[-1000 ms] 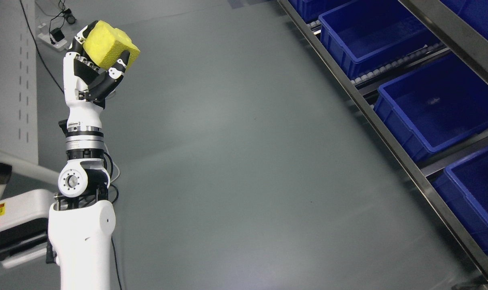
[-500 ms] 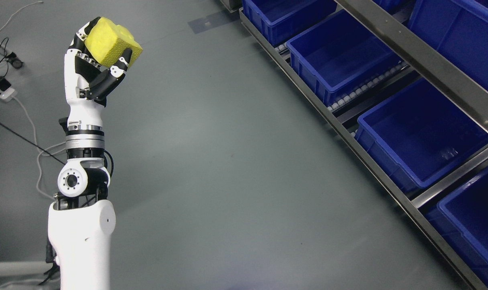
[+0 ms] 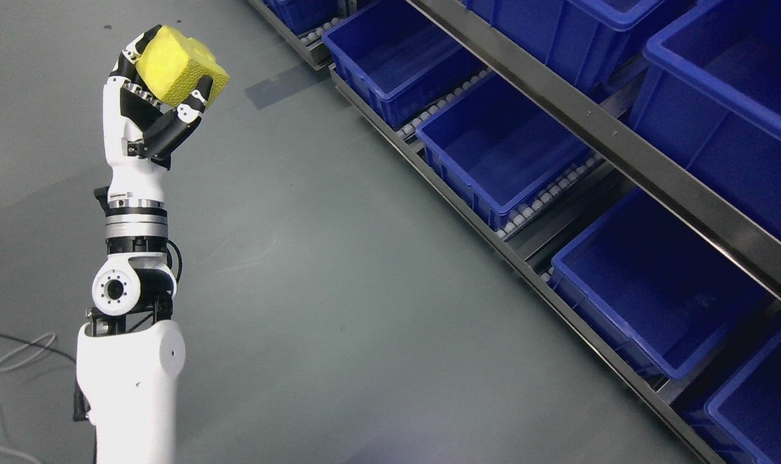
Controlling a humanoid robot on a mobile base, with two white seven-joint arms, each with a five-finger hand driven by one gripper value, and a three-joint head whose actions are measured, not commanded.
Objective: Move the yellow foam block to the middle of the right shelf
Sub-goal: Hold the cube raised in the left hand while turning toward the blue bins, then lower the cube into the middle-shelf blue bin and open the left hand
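Observation:
The yellow foam block (image 3: 179, 66) is held up high at the upper left of the head view. My left hand (image 3: 157, 103) is shut on it, black fingers curled around its lower sides, palm facing up. The white forearm rises from the bottom left edge. The metal shelf rack (image 3: 597, 138) runs diagonally along the right side, well away from the block. My right arm does not show.
Several blue bins sit on the rack: lower-level ones (image 3: 503, 145) (image 3: 655, 283) on roller tracks and upper-level ones (image 3: 725, 109) at the top right. Grey floor (image 3: 365, 290) lies between arm and rack. A white cable (image 3: 10, 348) loops at the bottom left.
The whole picture has shifted: the camera turned right, bringing the rack nearer and more bins into view. The left hand keeps the block in the same pose.

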